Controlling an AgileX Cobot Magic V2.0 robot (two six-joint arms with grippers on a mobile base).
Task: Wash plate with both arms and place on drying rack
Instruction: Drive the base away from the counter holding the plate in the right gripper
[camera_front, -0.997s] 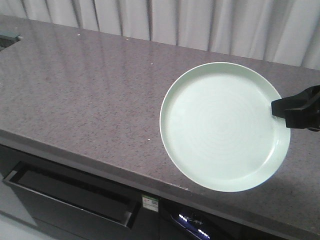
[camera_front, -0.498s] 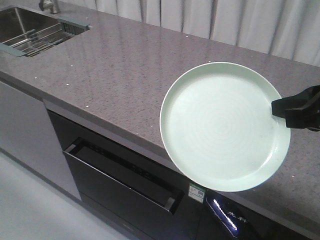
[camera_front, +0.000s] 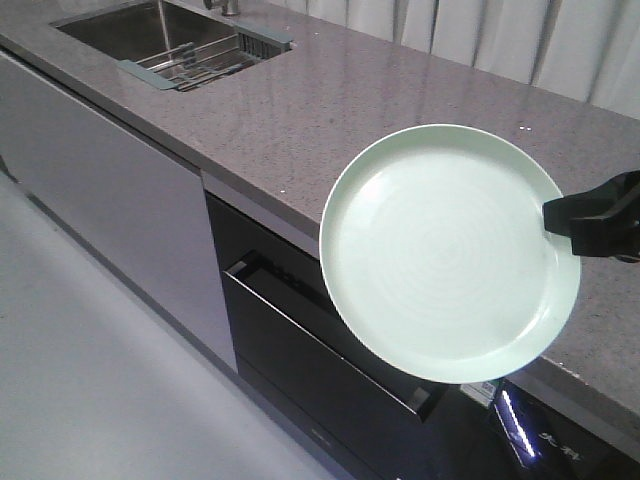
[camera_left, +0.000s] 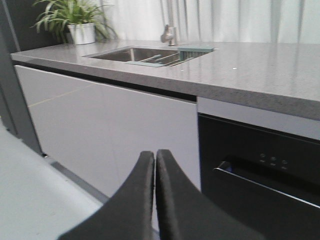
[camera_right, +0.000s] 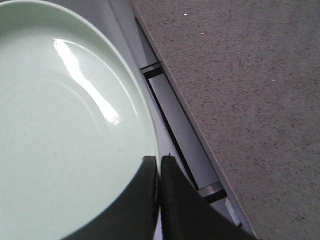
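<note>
The pale mint-green plate (camera_front: 448, 252) is held in the air in front of the counter, its face to the front camera. My right gripper (camera_front: 552, 216) is shut on its right rim; in the right wrist view the gripper (camera_right: 159, 162) pinches the plate (camera_right: 65, 130) edge. My left gripper (camera_left: 155, 156) is shut and empty, low in front of the cabinets; it is out of the front view. The drying rack (camera_front: 205, 62) lies across the sink at the far left and also shows in the left wrist view (camera_left: 172, 55).
The grey stone counter (camera_front: 400, 95) runs from upper left to right. Below it are a white cabinet front (camera_front: 120, 190) and a black dishwasher (camera_front: 330, 350) with a handle. A faucet (camera_left: 169, 35) and a potted plant (camera_left: 80, 22) stand by the sink (camera_left: 132, 54).
The whole scene has shifted right in the front view; the sink, rack and cabinet fronts have come into sight. The plate and right gripper keep their place in the frame.
</note>
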